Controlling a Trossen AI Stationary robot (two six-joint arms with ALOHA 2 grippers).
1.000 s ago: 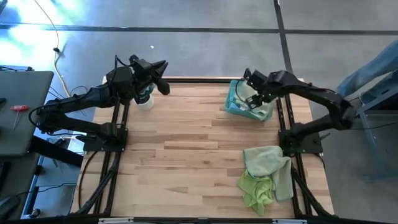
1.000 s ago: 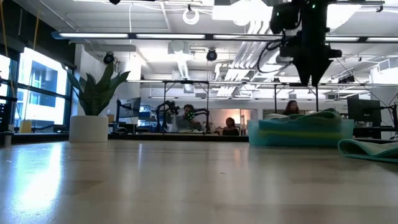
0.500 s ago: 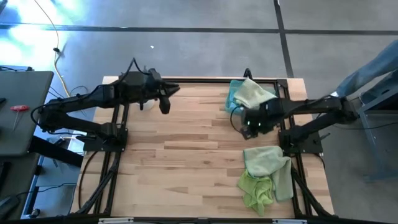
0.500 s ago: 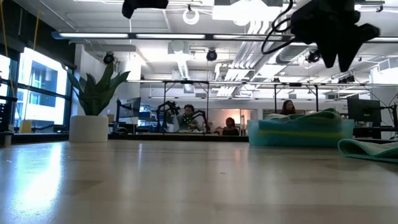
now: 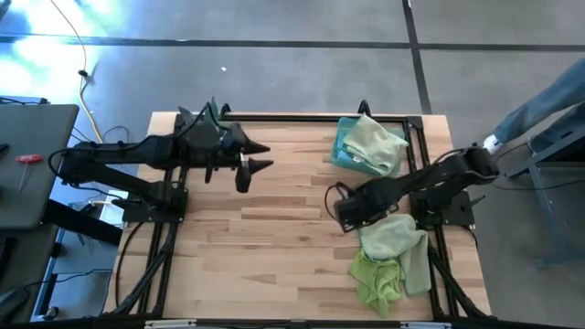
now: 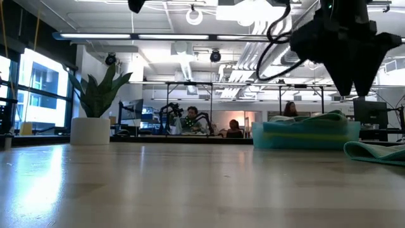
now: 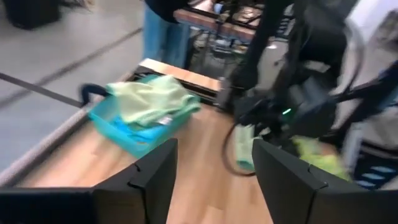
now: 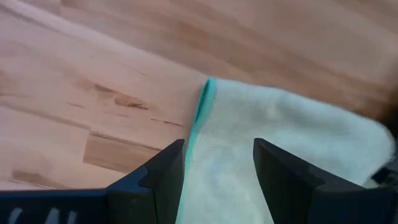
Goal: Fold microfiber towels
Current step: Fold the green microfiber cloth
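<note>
On the right half of the table, near the right arm's base: loose heap of microfiber towels, pale sage towel (image 5: 391, 239) uppermost, lime green towel (image 5: 377, 279) partly buried beneath and spilling toward the near edge. Long axis of the heap running far-to-near, roughly along the table's right side; individual corners not separable from above. Right gripper (image 5: 345, 212) poised at the far-left corner of the sage towel, fingers spread, nothing between them; in the right wrist view, only a teal-hemmed edge of that towel (image 8: 280, 155) seen, the rest cut off by the frame. Contact between fingers and cloth impossible to confirm. At the far right corner: teal bin (image 5: 340, 157) holding folded towels, light green towel (image 5: 370, 144) draped over the top, layers below hidden by it and by the bin wall. Same bin (image 6: 304, 136) recorded in the low view, contents showing only as a low hump above the rim; beside it, a fold of towel (image 6: 376, 152) cut off at the frame edge. Left gripper (image 5: 263, 156) raised over the far-left part of the table, well apart from all cloth, jaws wide and empty, pointing toward the bin. Plant (image 6: 98, 95) in white pot (image 6: 90, 130) visible in the low view; from above, partly concealed under the left arm.
</note>
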